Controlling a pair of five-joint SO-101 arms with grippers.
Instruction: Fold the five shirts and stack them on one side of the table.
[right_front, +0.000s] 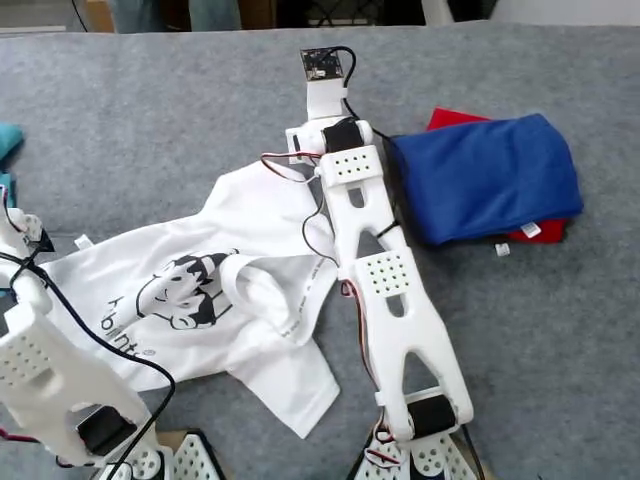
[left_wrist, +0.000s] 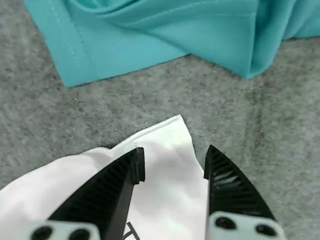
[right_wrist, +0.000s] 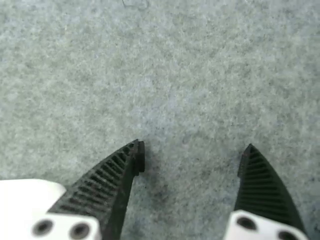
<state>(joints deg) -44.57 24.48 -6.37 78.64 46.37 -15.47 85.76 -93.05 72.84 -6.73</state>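
Mid-table, the white shirt (right_front: 200, 290) lies spread out print-up, rumpled, with one flap doubled over near the print. My read on handling: light, limp cotton. It will sag off any single pinch and drag on the felt table (right_front: 150, 100), so I'd take it at edges and corners, one layer at a time, not mid-panel. Left gripper (left_wrist: 175, 155) has its jaws apart, straddling a corner of the white fabric with nothing pinched, and that looks like a good take-hold spot. Right gripper (right_wrist: 195, 147) also has its jaws apart, over bare felt past the shirt's far side, holding nothing. I'd want it on the opposite edge so both corners lift together; otherwise the fold will skew. Count: four shirts I can confirm. One is white and unfolded. One blue shirt (right_front: 485, 175) sits folded on top of one red shirt (right_front: 545, 232) on the right side. One teal shirt (left_wrist: 165, 30) is bunched just beyond the white corner on the left. A dark edge shows between blue and red, but I can't tell if that's a fifth. Two arms, two grippers.
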